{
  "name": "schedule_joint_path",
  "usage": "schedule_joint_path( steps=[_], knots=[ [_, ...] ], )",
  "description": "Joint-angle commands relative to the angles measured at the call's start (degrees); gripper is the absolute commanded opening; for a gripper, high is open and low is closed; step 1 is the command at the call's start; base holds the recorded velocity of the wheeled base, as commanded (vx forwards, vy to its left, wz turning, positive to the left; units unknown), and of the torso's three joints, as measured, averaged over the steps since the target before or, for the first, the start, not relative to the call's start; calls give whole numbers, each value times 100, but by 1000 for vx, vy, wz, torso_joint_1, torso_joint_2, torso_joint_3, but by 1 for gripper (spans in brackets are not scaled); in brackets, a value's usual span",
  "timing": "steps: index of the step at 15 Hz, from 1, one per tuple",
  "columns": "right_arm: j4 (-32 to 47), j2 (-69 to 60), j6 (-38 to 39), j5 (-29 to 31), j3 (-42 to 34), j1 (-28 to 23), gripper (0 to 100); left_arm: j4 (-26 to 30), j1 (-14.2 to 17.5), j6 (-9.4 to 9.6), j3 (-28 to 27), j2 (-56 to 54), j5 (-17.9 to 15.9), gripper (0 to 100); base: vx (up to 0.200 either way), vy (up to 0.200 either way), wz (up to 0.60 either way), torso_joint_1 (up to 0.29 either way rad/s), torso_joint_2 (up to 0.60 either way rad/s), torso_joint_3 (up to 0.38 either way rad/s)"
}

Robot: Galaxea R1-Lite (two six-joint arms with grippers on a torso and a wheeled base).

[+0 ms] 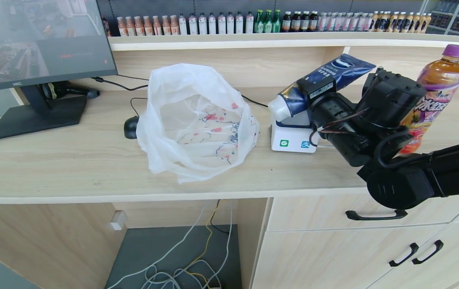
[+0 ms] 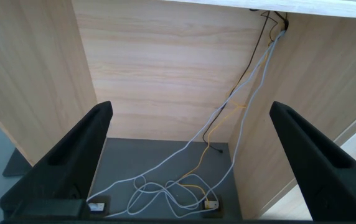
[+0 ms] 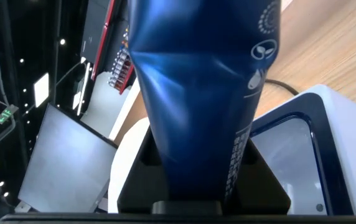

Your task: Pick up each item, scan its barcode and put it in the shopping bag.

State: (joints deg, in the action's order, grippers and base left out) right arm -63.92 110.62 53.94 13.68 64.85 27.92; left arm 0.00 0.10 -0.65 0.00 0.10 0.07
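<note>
Right gripper clamps a blue tube, tilted cap-down, over the white scanner. The right wrist view gives the scanner's glass window just beside the tube. An open bag sits left of the scanner, a bottle right. Left gripper is spread wide under the counter, above cables.

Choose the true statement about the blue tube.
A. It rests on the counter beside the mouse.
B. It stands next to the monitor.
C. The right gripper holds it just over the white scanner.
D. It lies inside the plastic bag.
C: the right gripper is clamped on the blue tube, which hangs over the white scanner, clear of the plastic bag.
</note>
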Motion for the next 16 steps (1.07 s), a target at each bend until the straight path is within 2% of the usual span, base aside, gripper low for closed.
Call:
schedule_joint_path(
  steps=[1, 16],
  knots=[
    [19, 4, 11, 3, -34, 12, 0, 0, -1, -6, 0, -1, 1, 100, 0, 0, 0, 0, 0, 0],
    [19, -40, 11, 12, -8, 74, 0, 0, -1, 3, 0, -1, 1, 100, 0, 0, 0, 0, 0, 0]
  ],
)
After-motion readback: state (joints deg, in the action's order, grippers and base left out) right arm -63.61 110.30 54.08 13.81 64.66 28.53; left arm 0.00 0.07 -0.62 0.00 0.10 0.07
